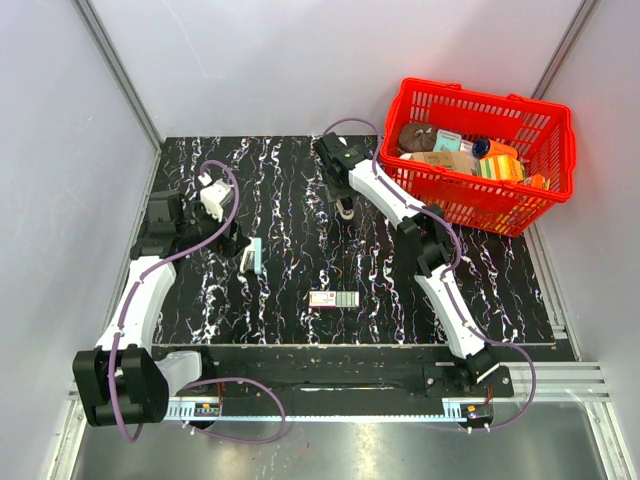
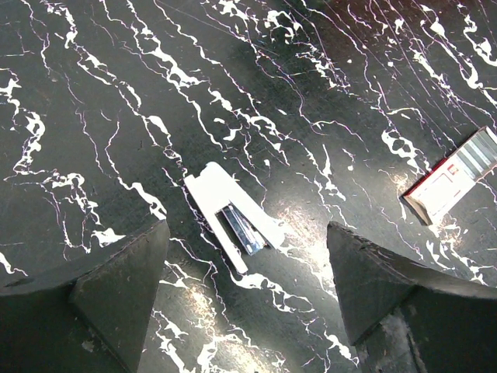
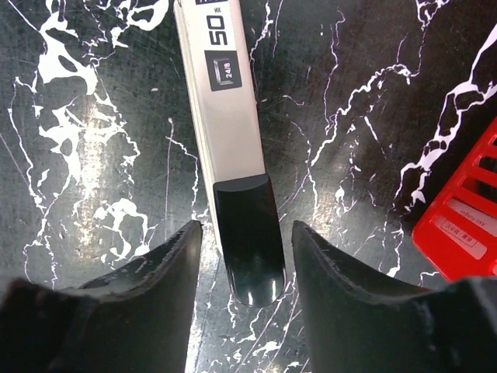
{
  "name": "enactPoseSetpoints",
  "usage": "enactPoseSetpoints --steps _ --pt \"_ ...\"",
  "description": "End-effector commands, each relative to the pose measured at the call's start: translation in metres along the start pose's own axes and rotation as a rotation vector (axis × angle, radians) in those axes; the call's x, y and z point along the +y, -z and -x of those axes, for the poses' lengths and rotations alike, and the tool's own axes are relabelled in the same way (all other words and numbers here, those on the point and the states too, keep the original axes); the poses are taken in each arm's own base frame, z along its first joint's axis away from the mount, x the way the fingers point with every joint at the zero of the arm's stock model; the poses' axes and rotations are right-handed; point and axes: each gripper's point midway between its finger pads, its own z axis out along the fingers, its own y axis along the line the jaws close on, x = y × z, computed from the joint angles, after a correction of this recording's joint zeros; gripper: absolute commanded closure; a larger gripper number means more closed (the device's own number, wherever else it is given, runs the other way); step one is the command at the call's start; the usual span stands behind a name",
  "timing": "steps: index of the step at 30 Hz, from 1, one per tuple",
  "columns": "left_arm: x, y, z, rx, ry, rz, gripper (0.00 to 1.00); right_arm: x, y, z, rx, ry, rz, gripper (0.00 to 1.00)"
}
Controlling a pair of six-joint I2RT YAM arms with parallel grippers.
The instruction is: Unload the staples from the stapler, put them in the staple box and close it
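Observation:
A small white stapler [image 1: 250, 257] lies open on the black marbled table, left of centre. In the left wrist view [image 2: 233, 217] its arms are spread in a V with the metal staple channel showing. My left gripper [image 1: 213, 197] is open and empty above it, with one finger on each side [image 2: 247, 233]. A longer white stapler with a black end [image 3: 247, 233], marked 24/6, lies at the table's back middle. My right gripper [image 3: 247, 229] is open, its fingers on either side of that black end without touching. In the top view the right gripper [image 1: 345, 208] hides most of this stapler.
A small red and white staple box [image 1: 333, 299] lies near the table's front middle; it also shows in the left wrist view [image 2: 454, 175]. A red basket [image 1: 480, 215] of assorted items stands at the back right, with its corner close to my right gripper [image 3: 466, 225].

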Motion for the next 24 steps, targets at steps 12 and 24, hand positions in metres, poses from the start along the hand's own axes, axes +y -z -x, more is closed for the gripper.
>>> enactPoseSetpoints --steps 12,24 --pt "-0.021 -0.032 0.011 0.009 -0.028 -0.058 0.01 0.032 0.025 0.008 -0.008 -0.121 0.179 0.86" --pt "-0.05 -0.084 0.019 0.017 0.092 -0.194 0.01 0.073 0.119 0.014 -0.198 -0.369 0.353 1.0"
